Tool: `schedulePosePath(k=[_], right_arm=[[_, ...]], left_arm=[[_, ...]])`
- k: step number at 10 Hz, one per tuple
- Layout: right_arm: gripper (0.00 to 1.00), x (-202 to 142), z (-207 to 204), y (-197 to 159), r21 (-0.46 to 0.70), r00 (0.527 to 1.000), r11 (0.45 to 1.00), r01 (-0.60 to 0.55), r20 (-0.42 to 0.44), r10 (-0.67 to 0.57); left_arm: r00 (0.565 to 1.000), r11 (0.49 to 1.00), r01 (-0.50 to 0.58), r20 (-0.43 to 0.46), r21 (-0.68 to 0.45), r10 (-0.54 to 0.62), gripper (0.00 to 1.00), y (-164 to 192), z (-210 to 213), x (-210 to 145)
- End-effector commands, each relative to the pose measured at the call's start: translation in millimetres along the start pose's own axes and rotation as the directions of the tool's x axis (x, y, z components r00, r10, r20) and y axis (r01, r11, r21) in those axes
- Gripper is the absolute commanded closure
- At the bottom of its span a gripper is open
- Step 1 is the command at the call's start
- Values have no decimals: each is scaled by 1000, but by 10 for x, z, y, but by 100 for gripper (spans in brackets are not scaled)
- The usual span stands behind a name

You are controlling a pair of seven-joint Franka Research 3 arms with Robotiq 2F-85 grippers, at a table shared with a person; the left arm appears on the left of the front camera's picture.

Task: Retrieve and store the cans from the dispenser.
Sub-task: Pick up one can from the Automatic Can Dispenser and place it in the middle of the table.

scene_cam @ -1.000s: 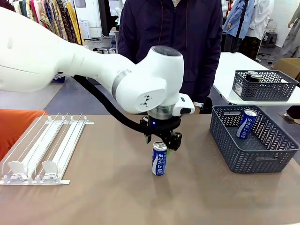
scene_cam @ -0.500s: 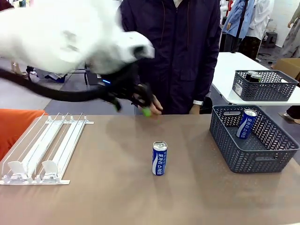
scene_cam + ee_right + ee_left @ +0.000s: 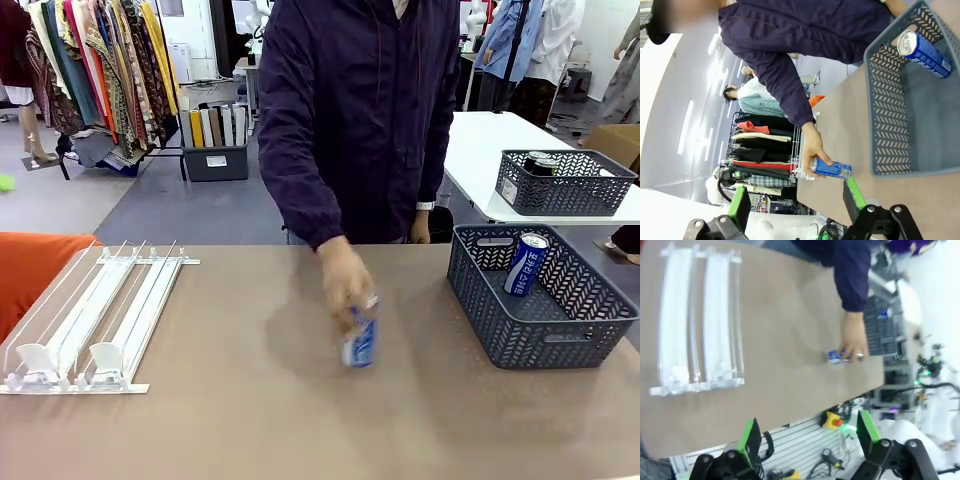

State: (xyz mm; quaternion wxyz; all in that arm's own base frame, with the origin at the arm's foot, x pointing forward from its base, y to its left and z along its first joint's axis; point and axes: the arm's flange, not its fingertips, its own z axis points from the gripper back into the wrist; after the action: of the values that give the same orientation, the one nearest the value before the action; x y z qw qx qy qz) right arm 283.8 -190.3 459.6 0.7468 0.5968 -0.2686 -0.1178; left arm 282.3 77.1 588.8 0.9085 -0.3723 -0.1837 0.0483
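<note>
At the left of the counter [image 3: 220, 400] lies the dispenser [image 3: 95, 320], its lanes bare, and my left gripper [image 3: 805, 440] hangs high above it with the jaws spread wide and nothing between them. In the middle a person's hand [image 3: 345, 280] has reached across and clasps the blue can [image 3: 360, 342], which leans tilted under the fingers, well apart from the rack. To the right stands the near mesh basket [image 3: 500, 325] with a second blue can [image 3: 525, 263] leaning inside, a farther basket [image 3: 560, 190] on the white table [image 3: 480, 150] behind it, while my right gripper [image 3: 795, 197] hovers beside the near basket, jaws apart and holding nothing
</note>
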Motion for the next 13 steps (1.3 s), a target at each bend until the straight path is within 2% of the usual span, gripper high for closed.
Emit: schedulePosePath(k=[1,3,4,13], right_arm=[[0,9,-8,32,15,1000,1000,-4,9,4],[0,9,-8,32,15,1000,1000,-4,9,4],[0,9,-8,32,15,1000,1000,-4,9,4],[0,9,-8,32,15,1000,1000,-4,9,4]], left_arm=[[998,966,-56,-2,-252,57,0,606,18,26],[996,944,-89,-49,-317,77,0,1028,-161,-148],[996,975,-81,21,-209,88,0,789,179,-100],[996,975,-81,21,-209,88,0,789,179,-100]])
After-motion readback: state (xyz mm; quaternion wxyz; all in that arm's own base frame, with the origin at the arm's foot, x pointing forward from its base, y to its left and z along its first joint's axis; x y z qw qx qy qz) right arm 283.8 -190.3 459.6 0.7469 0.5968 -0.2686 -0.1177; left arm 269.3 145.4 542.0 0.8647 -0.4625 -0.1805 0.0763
